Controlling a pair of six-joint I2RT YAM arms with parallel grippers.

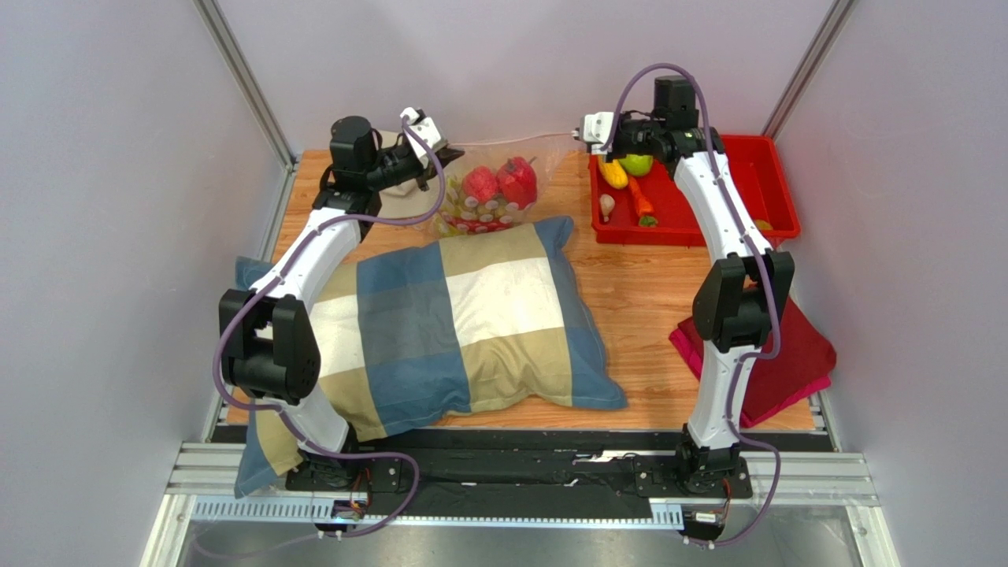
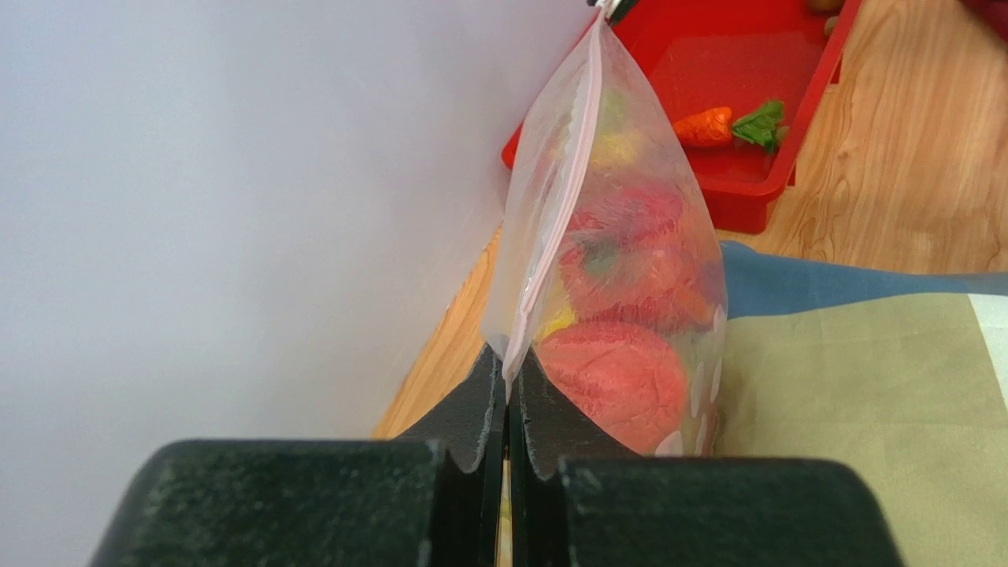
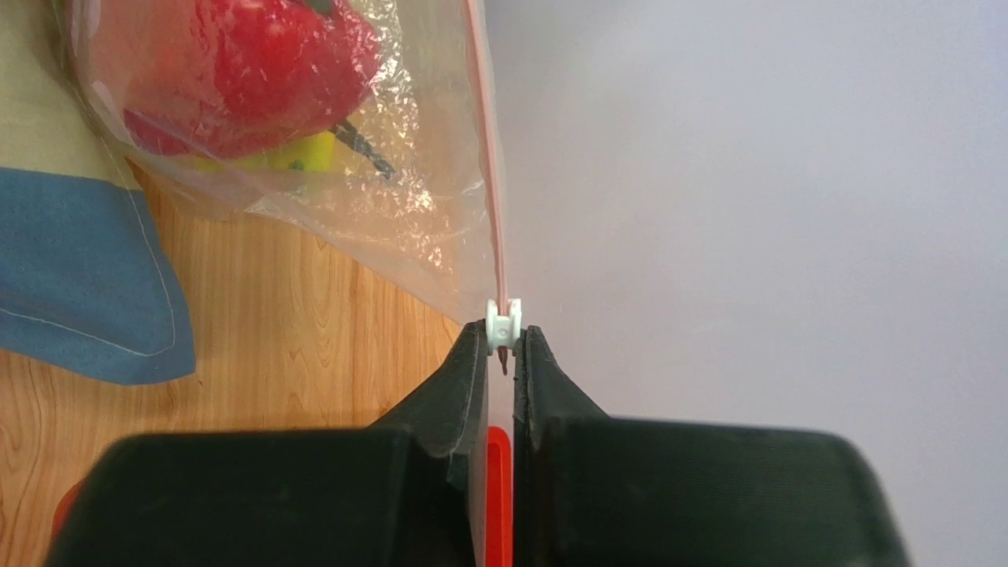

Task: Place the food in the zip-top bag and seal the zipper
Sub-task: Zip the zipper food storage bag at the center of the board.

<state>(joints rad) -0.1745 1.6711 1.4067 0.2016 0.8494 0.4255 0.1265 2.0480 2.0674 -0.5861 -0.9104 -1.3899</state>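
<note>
Though crinkly, zip-top bag (image 2: 627, 236) taut, full.

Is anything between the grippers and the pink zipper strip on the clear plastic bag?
Only the zipper slider is. The left gripper is shut on one end of the thin pink zipper strip of the crinkly clear plastic bag, and the right gripper is shut on the small white slider at the other end.

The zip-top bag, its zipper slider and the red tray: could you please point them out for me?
zip-top bag (image 2: 627, 295), left wrist view, on its clear side wall.
zipper slider (image 3: 504, 324), right wrist view, on the white clip's middle.
red tray (image 1: 775, 177), top external view, on bare floor near its right end.
</note>
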